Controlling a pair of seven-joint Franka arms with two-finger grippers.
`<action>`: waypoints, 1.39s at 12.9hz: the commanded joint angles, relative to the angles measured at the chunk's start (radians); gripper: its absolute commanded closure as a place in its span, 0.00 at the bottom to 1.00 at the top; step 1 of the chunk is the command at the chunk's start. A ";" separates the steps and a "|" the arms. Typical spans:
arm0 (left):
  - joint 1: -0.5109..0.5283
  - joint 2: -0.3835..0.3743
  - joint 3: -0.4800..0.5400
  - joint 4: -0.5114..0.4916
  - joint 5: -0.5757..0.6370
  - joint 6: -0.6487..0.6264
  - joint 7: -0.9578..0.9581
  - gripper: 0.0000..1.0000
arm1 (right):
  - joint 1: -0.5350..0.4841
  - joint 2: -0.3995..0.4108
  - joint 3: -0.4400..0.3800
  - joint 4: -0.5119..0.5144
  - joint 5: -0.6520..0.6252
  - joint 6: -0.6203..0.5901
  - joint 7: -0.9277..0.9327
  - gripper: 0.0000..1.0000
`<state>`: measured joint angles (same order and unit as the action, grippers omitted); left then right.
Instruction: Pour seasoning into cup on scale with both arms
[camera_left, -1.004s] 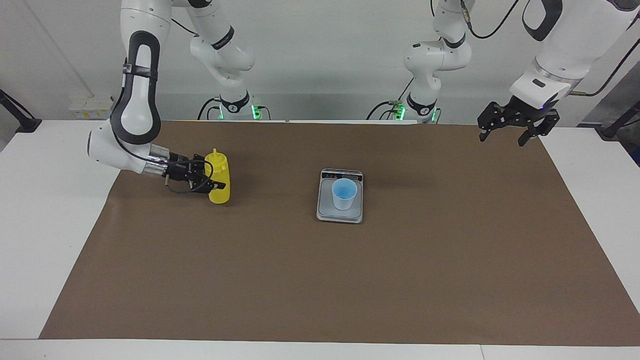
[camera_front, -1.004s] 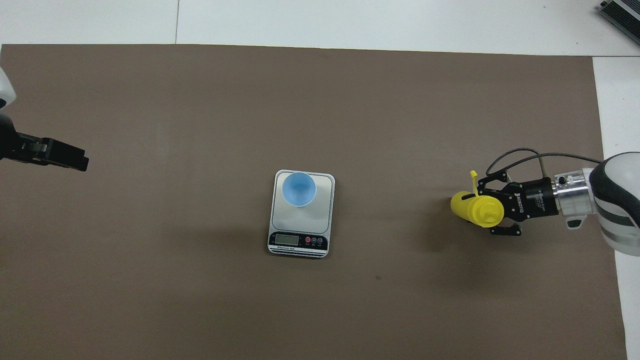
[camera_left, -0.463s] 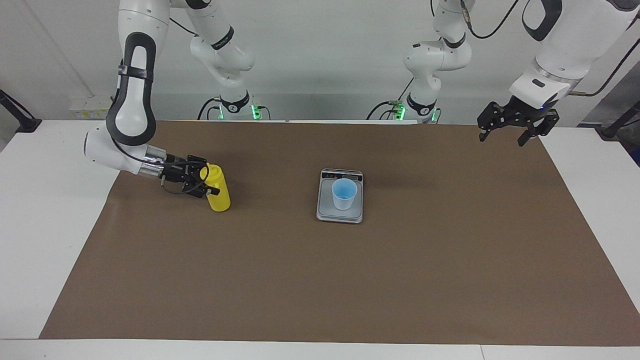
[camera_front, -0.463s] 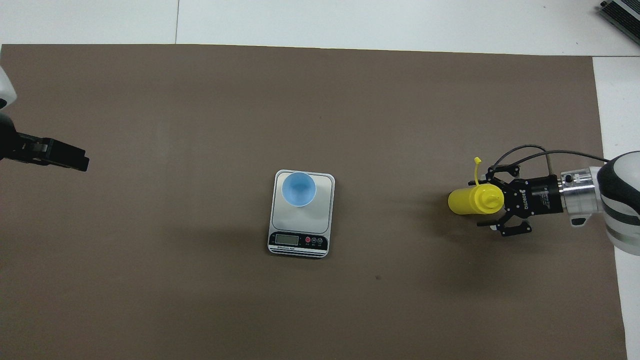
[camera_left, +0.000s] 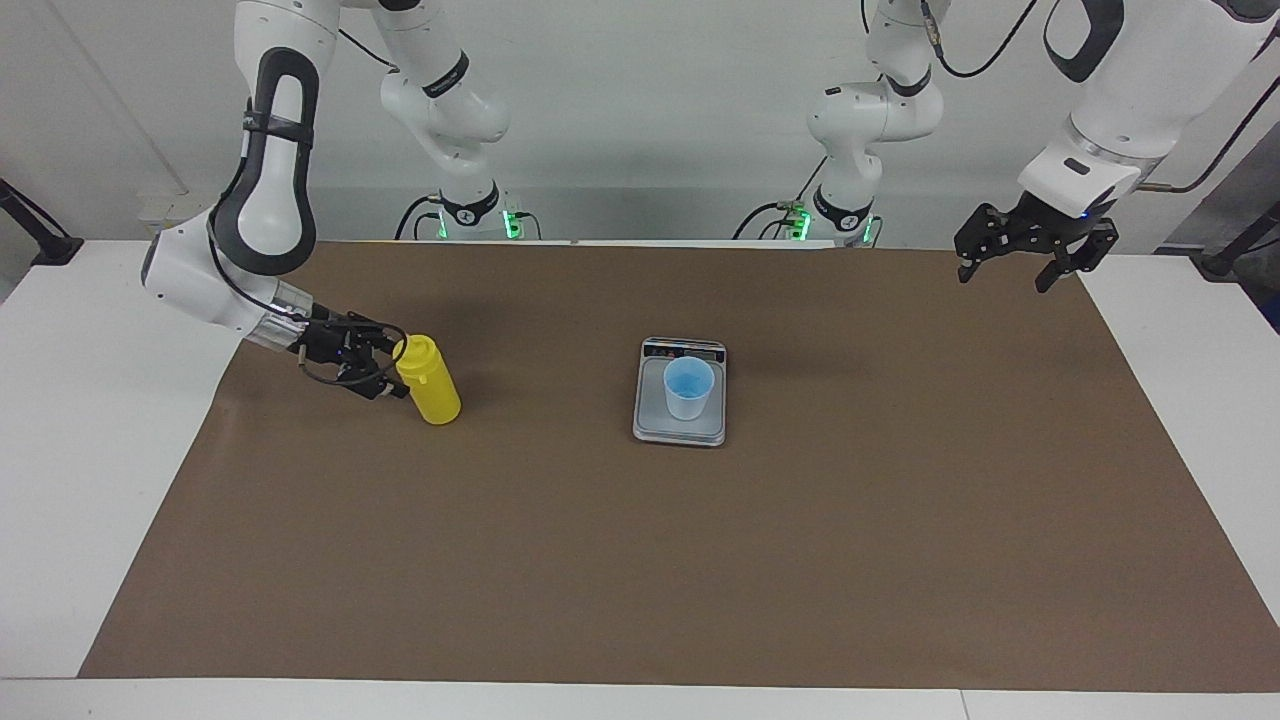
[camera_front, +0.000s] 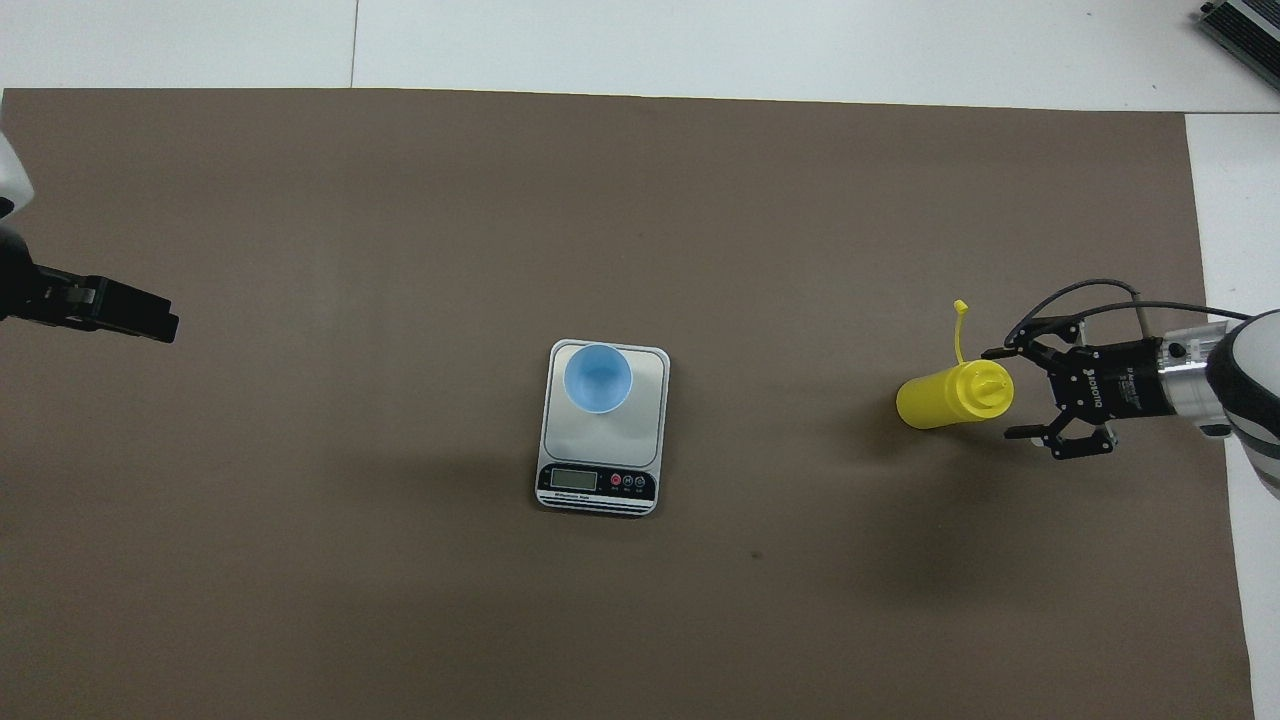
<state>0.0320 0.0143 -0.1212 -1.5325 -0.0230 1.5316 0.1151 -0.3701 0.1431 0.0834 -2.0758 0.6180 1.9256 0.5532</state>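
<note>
— How is the right claw (camera_left: 385, 372) seen?

— It is seen low over the brown mat (camera_left: 700, 560), toward the right arm's end of the table (camera_left: 90, 420), with its fingers spread wide and nothing gripped between them. Its tips are placed just beside the top of the seasoning (camera_left: 428, 379); whether they are touching the bottle's shoulder cannot be made out from the facing view.

— And how is the seasoning bottle laid out?

— Its base is set on the mat, and the bottle is stood upright, with the nozzle end pointed up. In the overhead view the tethered cap (camera_front: 960, 307) is seen stuck out from the nozzle, pointed away from the robots.

— What is found at the middle?

— The scale is laid flat at the middle of the mat, well apart from the bottle, its display strip turned toward the robots. The cup (camera_left: 689, 388) is stood upright on the weighing plate, rim up.

— And the left claw (camera_left: 1010, 271)?

— It is held high over the middle of the mat's side at the left arm's end of the table, fingers spread, nothing in them; that arm is kept waiting.
</note>
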 joint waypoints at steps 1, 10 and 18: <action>-0.003 -0.010 0.003 -0.015 -0.002 0.010 0.012 0.00 | -0.020 -0.071 0.010 0.029 -0.160 0.015 -0.029 0.00; 0.005 -0.010 0.005 -0.012 -0.002 0.012 0.028 0.00 | 0.336 -0.258 0.024 0.042 -0.607 0.007 -0.064 0.00; 0.012 -0.014 0.008 -0.014 0.031 0.013 0.032 0.00 | 0.401 -0.151 0.024 0.399 -0.616 -0.192 -0.312 0.00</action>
<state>0.0343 0.0141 -0.1121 -1.5325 -0.0126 1.5322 0.1252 0.0451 -0.0749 0.1054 -1.8178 0.0192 1.8172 0.2760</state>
